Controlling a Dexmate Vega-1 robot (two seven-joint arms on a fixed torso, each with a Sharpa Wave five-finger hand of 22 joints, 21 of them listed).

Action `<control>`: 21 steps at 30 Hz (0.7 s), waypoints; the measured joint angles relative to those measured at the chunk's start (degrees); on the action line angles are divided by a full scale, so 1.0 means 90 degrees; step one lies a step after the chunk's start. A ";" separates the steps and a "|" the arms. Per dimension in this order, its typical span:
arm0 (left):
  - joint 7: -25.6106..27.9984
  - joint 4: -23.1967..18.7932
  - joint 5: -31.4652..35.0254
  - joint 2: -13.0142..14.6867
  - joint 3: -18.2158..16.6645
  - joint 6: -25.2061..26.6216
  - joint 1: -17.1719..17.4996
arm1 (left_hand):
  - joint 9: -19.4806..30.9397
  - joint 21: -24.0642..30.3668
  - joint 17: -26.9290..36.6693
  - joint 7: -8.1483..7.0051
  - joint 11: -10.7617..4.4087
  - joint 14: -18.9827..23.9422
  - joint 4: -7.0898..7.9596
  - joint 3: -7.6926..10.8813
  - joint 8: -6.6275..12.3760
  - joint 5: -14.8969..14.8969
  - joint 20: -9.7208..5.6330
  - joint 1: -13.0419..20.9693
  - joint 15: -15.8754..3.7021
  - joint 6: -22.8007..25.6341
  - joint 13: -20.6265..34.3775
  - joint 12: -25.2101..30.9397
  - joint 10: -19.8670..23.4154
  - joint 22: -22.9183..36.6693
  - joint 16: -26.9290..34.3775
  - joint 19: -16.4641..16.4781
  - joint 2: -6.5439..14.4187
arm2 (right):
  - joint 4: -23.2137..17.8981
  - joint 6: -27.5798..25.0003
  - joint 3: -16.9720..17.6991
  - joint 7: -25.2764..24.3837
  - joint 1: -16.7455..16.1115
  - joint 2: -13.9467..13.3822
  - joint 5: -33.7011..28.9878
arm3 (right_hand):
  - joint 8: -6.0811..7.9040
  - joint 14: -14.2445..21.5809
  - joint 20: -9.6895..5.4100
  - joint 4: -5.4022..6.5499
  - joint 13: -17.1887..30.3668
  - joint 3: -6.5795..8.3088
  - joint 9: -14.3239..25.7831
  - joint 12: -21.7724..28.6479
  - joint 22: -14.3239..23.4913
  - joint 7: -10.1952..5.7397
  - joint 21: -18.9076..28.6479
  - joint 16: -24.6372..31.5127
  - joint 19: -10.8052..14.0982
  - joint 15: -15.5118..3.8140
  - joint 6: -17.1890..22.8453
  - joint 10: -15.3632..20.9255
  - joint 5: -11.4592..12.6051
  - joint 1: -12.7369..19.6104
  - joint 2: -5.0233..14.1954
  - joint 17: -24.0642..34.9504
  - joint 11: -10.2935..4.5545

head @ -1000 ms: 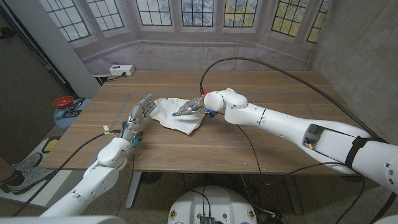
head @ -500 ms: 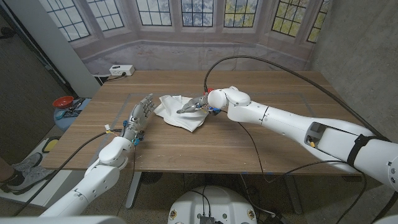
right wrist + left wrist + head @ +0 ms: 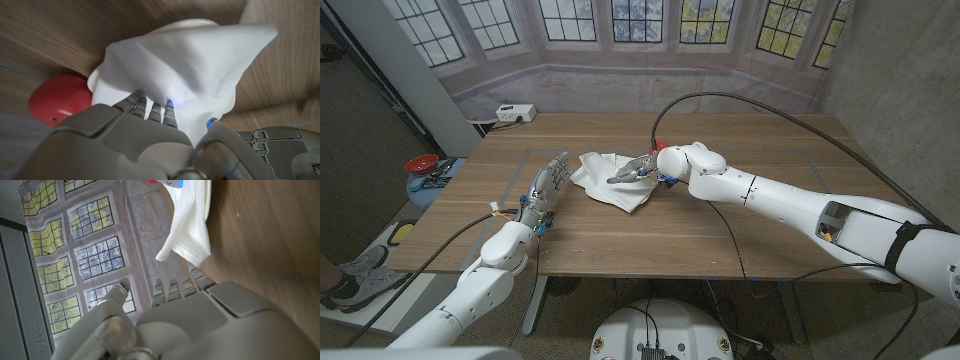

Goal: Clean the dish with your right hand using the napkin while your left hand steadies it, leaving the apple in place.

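A white napkin (image 3: 608, 180) lies crumpled at the middle of the wooden table, draped over the white dish, whose rim (image 3: 197, 22) peeks out in the right wrist view. My right hand (image 3: 638, 168) digs its fingers (image 3: 150, 107) into the cloth (image 3: 185, 65) and holds it against the dish. The red apple (image 3: 653, 147) sits just behind this hand, beside the dish (image 3: 57, 97). My left hand (image 3: 546, 185) stands with fingers spread beside the napkin's left edge (image 3: 192, 225), holding nothing; whether it touches the cloth or dish is unclear.
A white power strip (image 3: 515, 112) lies at the table's far left corner. A black cable (image 3: 750, 103) arcs over the table's right half. A red object (image 3: 420, 163) sits on a blue stool left of the table.
My right hand has slid a little to the right and away, dragging the napkin with it. The left hand has crept slightly forward alongside.
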 measured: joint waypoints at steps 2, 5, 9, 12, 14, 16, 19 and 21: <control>0.0000 -0.0005 0.0000 0.0003 0.0000 0.0000 0.0004 | 0.0000 0.0000 0.0000 0.0000 0.0000 0.0000 0.0000 0.0000 0.0000 0.0000 0.0000 0.0000 0.0000 0.0000 0.0000 0.0000 0.0000 0.0000 0.0000 0.0000 0.0000 | -0.0044 -0.0013 -0.0002 0.0000 -0.0027 -0.0019 0.0000 | 0.0000 0.0000 0.0000 0.0000 0.0000 0.0000 0.0000 0.0000 0.0000 0.0000 -0.0009 0.0000 0.0000 0.0000 0.0000 0.0000 0.0000 0.0000 0.0000 0.0002 0.0000; 0.0000 -0.0016 -0.0004 0.0010 0.0000 0.0000 0.0021 | 0.0000 0.0000 0.0000 0.0000 0.0000 0.0000 0.0000 0.0000 0.0000 0.0000 0.0000 0.0000 0.0000 0.0000 0.0000 0.0000 -0.0001 0.0000 0.0000 0.0000 0.0000 | -0.0210 -0.0054 -0.0011 0.0006 -0.0073 -0.0048 -0.0010 | 0.0000 0.0000 0.0000 0.0000 0.0000 0.0000 0.0000 0.0000 0.0000 0.0000 -0.0018 0.0000 0.0000 0.0000 0.0000 0.0000 0.0000 0.0000 0.0000 0.0016 0.0000; -0.0014 -0.0025 -0.0019 0.0022 0.0000 0.0000 0.0037 | 0.0000 0.0000 0.0000 0.0034 0.0000 0.0002 0.0000 0.0000 0.0000 0.0000 0.0000 0.0000 0.0002 0.0034 0.0000 0.0000 -0.0001 0.0000 0.0000 0.0000 0.0000 | -0.0352 -0.0074 -0.0028 0.0035 -0.0119 -0.0073 -0.0033 | 0.0000 0.0000 0.0001 0.0000 0.0000 0.0000 0.0000 0.0000 0.0000 0.0024 -0.0019 0.0000 0.0000 0.0000 0.0025 0.0000 0.0000 0.0000 0.0000 0.0016 0.0000; -0.0031 -0.0027 -0.0027 0.0026 -0.0006 0.0000 0.0050 | 0.0000 0.0000 0.0000 0.0034 0.0000 0.0027 0.0000 0.0000 0.0000 0.0000 0.0000 0.0000 0.0027 0.0034 0.0000 0.0000 -0.0001 0.0000 0.0000 0.0000 0.0000 | -0.0479 -0.0087 -0.0045 0.0067 -0.0157 -0.0092 -0.0047 | 0.0000 0.0000 0.0001 0.0031 0.0000 0.0031 0.0000 0.0000 0.0000 0.0034 -0.0019 0.0000 -0.0001 0.0000 0.0035 0.0024 0.0000 0.0000 0.0000 0.0015 0.0024; -0.0038 -0.0027 -0.0034 0.0027 -0.0011 -0.0005 0.0055 | 0.0000 0.0000 0.0000 0.0034 0.0000 0.0027 0.0000 0.0000 0.0000 0.0000 0.0000 0.0000 0.0027 0.0034 0.0000 0.0000 -0.0001 0.0000 0.0000 0.0000 0.0000 | -0.0537 -0.0097 -0.0054 0.0087 -0.0171 -0.0101 -0.0056 | 0.0000 0.0000 0.0001 0.0035 0.0000 0.0035 0.0000 0.0000 0.0000 0.0034 -0.0020 0.0000 -0.0001 0.0000 0.0035 0.0024 0.0000 0.0000 0.0000 0.0015 0.0024; -0.0043 -0.0027 -0.0042 0.0029 -0.0019 -0.0011 0.0062 | 0.0000 0.0000 0.0000 0.0034 0.0000 0.0026 0.0000 0.0000 0.0000 0.0000 0.0000 0.0000 0.0027 0.0034 0.0000 0.0000 -0.0001 0.0000 0.0000 0.0000 0.0000 | -0.0582 -0.0113 -0.0061 0.0120 -0.0181 -0.0108 -0.0069 | 0.0000 0.0000 0.0001 0.0010 0.0000 0.0060 0.0000 0.0000 0.0000 0.0034 -0.0020 0.0000 -0.0001 0.0000 0.0035 0.0024 0.0000 0.0000 0.0000 0.0015 0.0024; -0.0056 -0.0027 -0.0063 0.0030 -0.0027 -0.0026 0.0071 | 0.0000 0.0000 0.0000 0.0034 0.0000 0.0026 0.0000 0.0000 0.0000 0.0000 0.0000 0.0000 0.0026 0.0034 0.0000 0.0000 -0.0001 0.0000 0.0000 0.0000 0.0000 | -0.0668 -0.0124 -0.0075 0.0153 -0.0197 -0.0123 -0.0081 | 0.0000 0.0000 0.0001 0.0008 0.0000 0.0062 0.0000 0.0000 0.0000 0.0034 -0.0020 0.0000 -0.0001 0.0000 0.0035 0.0024 0.0000 0.0000 0.0000 0.0015 0.0024; -0.0073 -0.0023 -0.0072 0.0033 -0.0041 -0.0039 0.0078 | 0.0000 0.0000 0.0000 0.0034 0.0000 0.0024 0.0000 0.0000 0.0000 0.0000 0.0000 0.0000 0.0025 0.0034 0.0000 0.0000 -0.0001 0.0000 0.0000 0.0000 0.0000 | -0.0735 -0.0131 -0.0084 0.0210 -0.0208 -0.0139 -0.0095 | 0.0000 0.0000 0.0001 0.0008 0.0000 0.0062 0.0000 0.0000 0.0000 0.0034 -0.0021 0.0000 -0.0001 0.0000 0.0035 0.0024 0.0000 0.0000 0.0000 0.0015 0.0024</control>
